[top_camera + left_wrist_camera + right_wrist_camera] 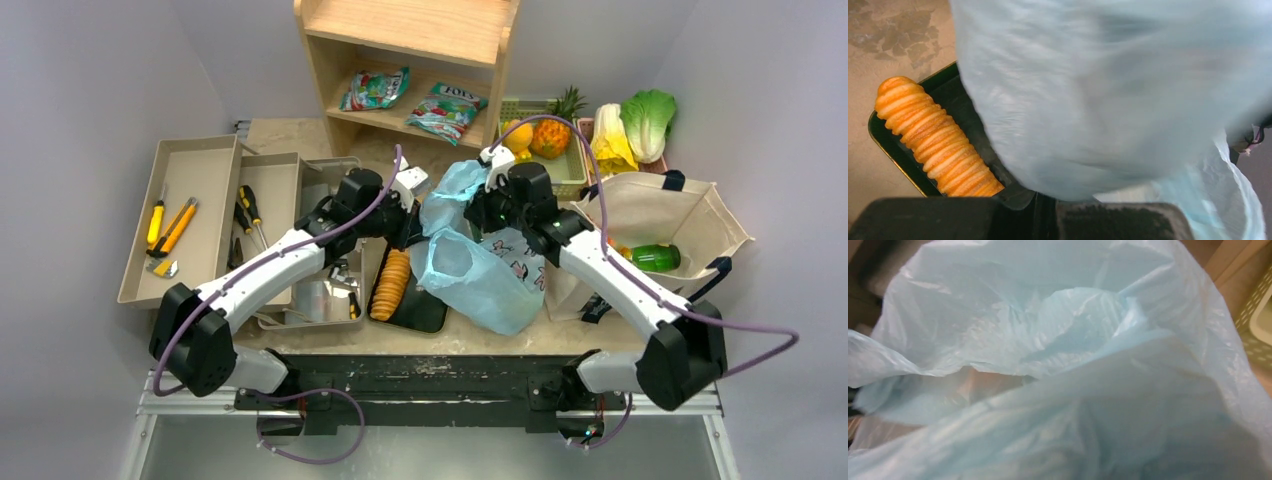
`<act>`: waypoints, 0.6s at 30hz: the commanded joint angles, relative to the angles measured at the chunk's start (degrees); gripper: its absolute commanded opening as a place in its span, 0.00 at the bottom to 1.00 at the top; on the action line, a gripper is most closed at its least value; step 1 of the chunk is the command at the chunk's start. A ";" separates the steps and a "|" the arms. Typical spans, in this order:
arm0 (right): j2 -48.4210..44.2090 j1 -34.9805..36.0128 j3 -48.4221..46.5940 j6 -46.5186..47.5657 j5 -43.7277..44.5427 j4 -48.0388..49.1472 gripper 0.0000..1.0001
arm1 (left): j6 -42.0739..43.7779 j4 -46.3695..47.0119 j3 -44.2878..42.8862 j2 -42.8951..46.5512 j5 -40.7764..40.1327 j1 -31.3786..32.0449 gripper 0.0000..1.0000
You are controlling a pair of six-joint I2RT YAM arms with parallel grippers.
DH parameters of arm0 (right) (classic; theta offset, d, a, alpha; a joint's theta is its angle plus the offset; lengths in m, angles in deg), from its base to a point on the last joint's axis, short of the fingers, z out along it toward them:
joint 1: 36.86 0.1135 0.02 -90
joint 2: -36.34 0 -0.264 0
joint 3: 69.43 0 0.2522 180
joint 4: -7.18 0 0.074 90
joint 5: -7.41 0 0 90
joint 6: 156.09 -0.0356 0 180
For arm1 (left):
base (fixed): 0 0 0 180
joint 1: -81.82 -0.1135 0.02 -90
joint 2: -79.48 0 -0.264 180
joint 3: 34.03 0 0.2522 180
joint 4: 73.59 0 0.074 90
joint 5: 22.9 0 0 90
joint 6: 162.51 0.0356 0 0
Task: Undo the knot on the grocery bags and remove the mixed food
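Untying in hand: left pincer [412,188] and right pincer [492,170] each pinch top film of the bag [480,270], its body sagging below between them; next move, by judgement, a steady outward pull

Bag contents: through the film of the light-blue bag [1063,315] we see only a faint pinkish patch, and we cannot tell what it is.
Knot: we cannot find it among the folds in any view.
Right gripper [484,182]: its fingertips are buried in plastic. Its own camera shows none of them, so we cannot confirm a pinch.
Left gripper [1043,215]: cut off by the bottom edge, with the bag above it blurred.
Bread [933,140]: the loaf's lower end disappears behind that gripper.
Bottle [655,257]: partly hidden by the wall of the tote [640,195].
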 commanded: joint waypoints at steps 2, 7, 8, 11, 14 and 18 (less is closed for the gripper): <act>-5.75 -0.08 2.86 4.84 -4.08 -2.59 0.00 | -1.58 0.62 -3.58 -1.30 -0.21 -0.76 0.00; -5.69 -0.23 3.71 7.13 -1.34 -5.95 0.00 | -1.80 0.99 -3.27 -0.31 0.33 -1.19 0.00; -5.45 -0.22 3.90 7.84 -0.89 -6.70 0.00 | -2.04 1.79 -2.63 0.58 0.71 -1.54 0.00; -6.34 -0.17 5.66 12.11 -2.20 -7.20 0.00 | -0.89 4.72 -0.59 3.51 2.72 -2.30 0.00; -9.27 -0.20 7.07 15.88 -6.39 -6.44 0.00 | 1.57 3.64 -0.86 4.86 1.93 -2.57 0.00; -15.48 -0.17 10.00 20.76 -11.93 -4.15 0.00 | -3.73 3.06 -2.07 2.66 1.24 -6.37 0.00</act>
